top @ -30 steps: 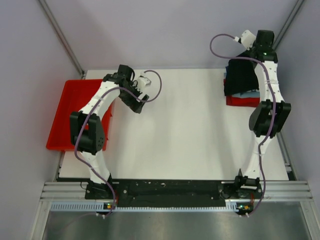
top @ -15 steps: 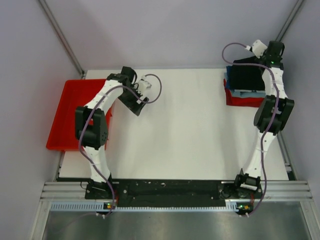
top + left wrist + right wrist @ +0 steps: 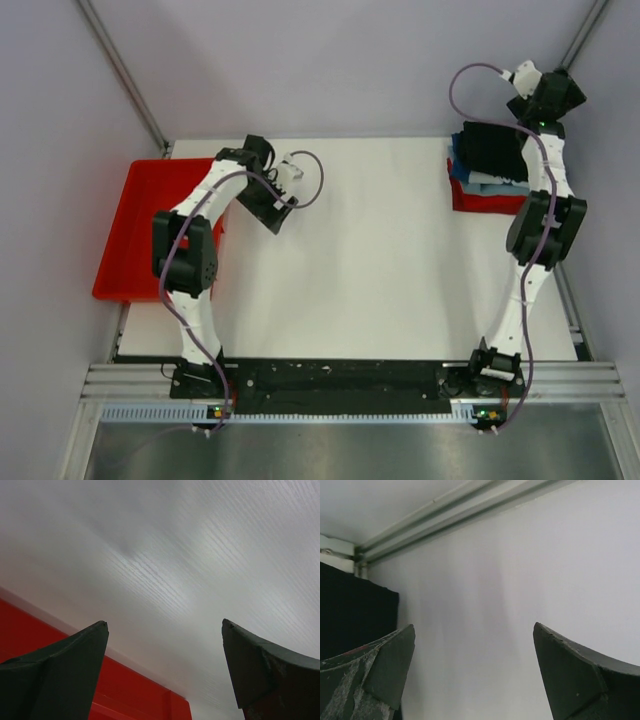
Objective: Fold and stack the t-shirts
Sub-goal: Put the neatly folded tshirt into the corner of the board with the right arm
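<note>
The t-shirts lie folded in one stack at the table's back right: a black one point(image 3: 488, 150) on top, a blue one point(image 3: 492, 184) under it, a red one point(image 3: 480, 203) at the bottom. My right gripper point(image 3: 560, 95) hangs open beyond the stack's far right corner, close to the wall, holding nothing. In the right wrist view the right gripper point(image 3: 474, 630) faces the wall, with the black shirt's edge point(image 3: 350, 610) at the left. The left gripper point(image 3: 275, 215) hovers open and empty over the table's left part; the left wrist view shows the left gripper point(image 3: 165, 625) over bare table.
A red plastic tray point(image 3: 135, 235) stands over the table's left edge; its rim point(image 3: 130, 690) shows under the left fingers. Grey walls and metal frame rails point(image 3: 445, 510) close in the back right corner near the right arm.
The right gripper opened and let go of the black shirt, which now lies on the stack. It moved right, toward the corner. The left arm barely moved.
</note>
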Robot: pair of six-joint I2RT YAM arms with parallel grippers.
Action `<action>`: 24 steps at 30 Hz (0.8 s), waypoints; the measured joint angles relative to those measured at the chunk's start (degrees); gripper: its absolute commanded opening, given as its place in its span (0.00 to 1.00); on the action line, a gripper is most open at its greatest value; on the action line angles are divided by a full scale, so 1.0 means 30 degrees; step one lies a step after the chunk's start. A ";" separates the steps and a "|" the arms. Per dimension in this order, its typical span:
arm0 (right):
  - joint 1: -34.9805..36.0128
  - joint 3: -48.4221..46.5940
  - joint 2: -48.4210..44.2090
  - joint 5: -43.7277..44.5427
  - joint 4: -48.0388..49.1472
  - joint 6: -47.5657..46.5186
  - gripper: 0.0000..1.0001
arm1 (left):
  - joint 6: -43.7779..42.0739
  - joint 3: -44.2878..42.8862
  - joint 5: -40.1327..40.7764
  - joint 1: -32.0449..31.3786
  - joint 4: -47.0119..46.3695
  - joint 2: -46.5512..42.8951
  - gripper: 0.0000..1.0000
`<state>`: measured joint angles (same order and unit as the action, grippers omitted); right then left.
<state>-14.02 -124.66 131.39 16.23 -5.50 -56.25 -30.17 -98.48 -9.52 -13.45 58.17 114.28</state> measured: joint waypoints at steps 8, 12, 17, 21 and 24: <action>0.2470 0.4758 -0.4473 0.0350 -0.0867 0.3082 0.99 | -0.0109 0.3759 -0.0262 0.0036 -0.1115 -0.3264 0.99; 0.3971 1.0936 -0.9442 -0.1202 -0.0255 0.6382 0.99 | -0.0138 0.6914 -0.0998 0.0211 -0.2703 -0.6776 0.99; 0.4422 1.9679 -1.6458 -0.3206 0.1982 1.0360 0.99 | -0.0124 1.1934 -0.1239 0.0459 -0.6033 -1.2021 0.99; 0.4554 2.5041 -2.0247 -0.4816 0.3891 1.3682 0.99 | 0.0466 1.6138 -0.0255 0.0772 -1.0287 -1.5220 0.99; 0.4925 2.8392 -2.2090 -0.5610 0.5049 1.5664 0.99 | 0.1661 1.8316 0.1515 0.0852 -1.3770 -1.5467 0.99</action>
<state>0.75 -39.48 65.12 -0.60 9.65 -9.26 -25.19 -43.53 -4.97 -10.90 16.86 67.88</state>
